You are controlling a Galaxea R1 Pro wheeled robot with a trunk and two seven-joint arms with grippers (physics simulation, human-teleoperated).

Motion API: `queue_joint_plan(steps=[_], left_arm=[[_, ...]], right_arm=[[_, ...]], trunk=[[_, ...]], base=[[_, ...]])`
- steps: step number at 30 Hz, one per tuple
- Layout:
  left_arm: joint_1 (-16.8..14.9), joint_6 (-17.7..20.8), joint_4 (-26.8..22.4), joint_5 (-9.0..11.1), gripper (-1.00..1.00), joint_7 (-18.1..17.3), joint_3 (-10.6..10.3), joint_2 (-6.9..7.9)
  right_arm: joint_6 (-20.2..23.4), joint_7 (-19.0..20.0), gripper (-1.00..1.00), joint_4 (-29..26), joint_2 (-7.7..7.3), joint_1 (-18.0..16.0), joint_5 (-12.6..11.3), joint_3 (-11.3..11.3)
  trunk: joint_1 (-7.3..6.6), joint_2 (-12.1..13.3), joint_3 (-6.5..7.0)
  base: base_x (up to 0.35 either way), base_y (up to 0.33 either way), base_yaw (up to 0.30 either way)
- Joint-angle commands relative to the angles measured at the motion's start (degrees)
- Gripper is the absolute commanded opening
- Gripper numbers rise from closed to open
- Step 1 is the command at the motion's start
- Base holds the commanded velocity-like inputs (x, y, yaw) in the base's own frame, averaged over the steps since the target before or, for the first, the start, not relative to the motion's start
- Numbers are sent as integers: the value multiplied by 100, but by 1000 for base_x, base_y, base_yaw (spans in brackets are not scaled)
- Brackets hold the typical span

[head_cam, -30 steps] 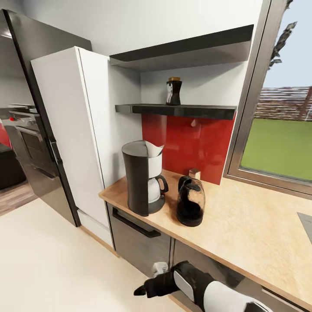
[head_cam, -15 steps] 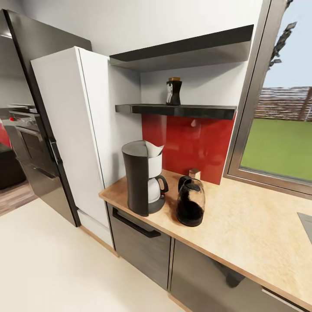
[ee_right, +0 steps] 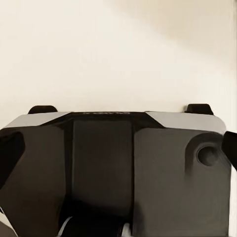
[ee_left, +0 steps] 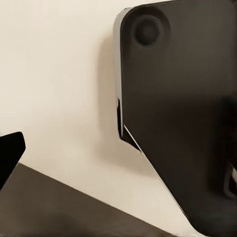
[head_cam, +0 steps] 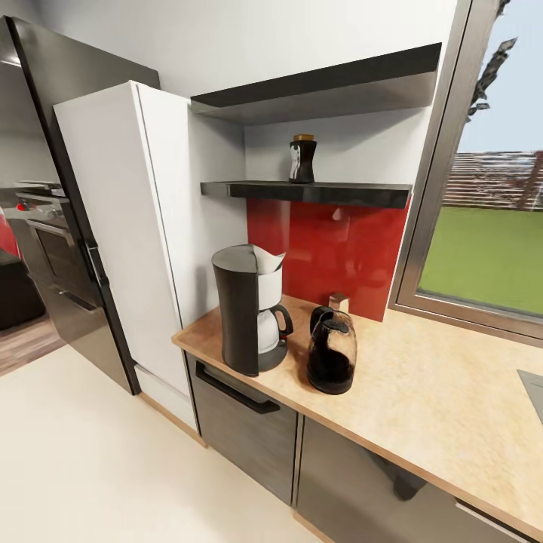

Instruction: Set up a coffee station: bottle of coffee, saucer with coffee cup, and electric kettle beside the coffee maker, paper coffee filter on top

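In the head view the black coffee maker (head_cam: 247, 311) stands on the wooden countertop (head_cam: 422, 400) near its left end, with a white paper filter (head_cam: 269, 260) on top. The dark electric kettle (head_cam: 332, 354) stands just to its right. The bottle of coffee (head_cam: 302, 159) is upright on the lower dark shelf (head_cam: 332, 193) above them. A small object (head_cam: 338, 302) peeks out behind the kettle; I cannot tell what it is. My left gripper (ee_left: 118, 163) and right gripper (ee_right: 118, 148) hang low over the beige floor beside my dark base, open and holding nothing.
A tall white cabinet (head_cam: 128, 226) and a dark fridge (head_cam: 53, 151) stand left of the counter. A red backsplash (head_cam: 332, 249) and a window (head_cam: 490, 241) lie behind it. Dark drawers (head_cam: 241, 415) sit under the counter. Beige floor (head_cam: 90, 467) spreads in front.
An arm that showed at the bottom of the head view a second ago has dropped out of that view. The things on the counter and shelf have not moved.
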Motion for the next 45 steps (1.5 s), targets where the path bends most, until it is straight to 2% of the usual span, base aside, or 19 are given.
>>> queue_joint_plan(steps=[1,4,11,19,22,24,27,29,45], left_arm=[[37,-9,24,-11,100,5,-12,-3],[136,-15,122,-10,100,-40,-17,-24],[139,-18,229,-10,100,-71,-27,-65],[131,-16,224,-10,100,-29,-21,-58],[126,-6,224,-7,100,11,-19,-31],[120,-2,224,13,100,20,59,-2],[111,-13,224,156,100,17,342,20],[107,-16,224,188,100,11,420,22],[104,-18,224,218,100,6,473,13]], right_arm=[[15,12,100,2,-27,-4,-61,48],[15,16,100,2,-53,-4,-63,41],[14,34,100,11,-75,-4,-54,47],[11,5,100,19,-79,-4,-53,47],[12,-1,100,19,-148,-4,-54,47],[14,1,100,19,-183,-4,-54,47],[14,7,100,19,-201,-4,-54,47],[14,7,100,19,-207,-4,-54,47],[15,17,100,19,-243,4,-45,47]], trunk=[[3,-7,-5],[3,-7,-5],[3,-7,-5],[3,-7,-5],[3,-7,-5],[3,-7,-5],[3,-7,-5],[3,-7,-5],[3,-7,-5]], base=[[0,0,0],[0,0,-5],[2,27,-210],[135,268,-266],[173,297,-267],[163,298,-267],[161,299,-267],[160,299,-267],[143,306,-267]])
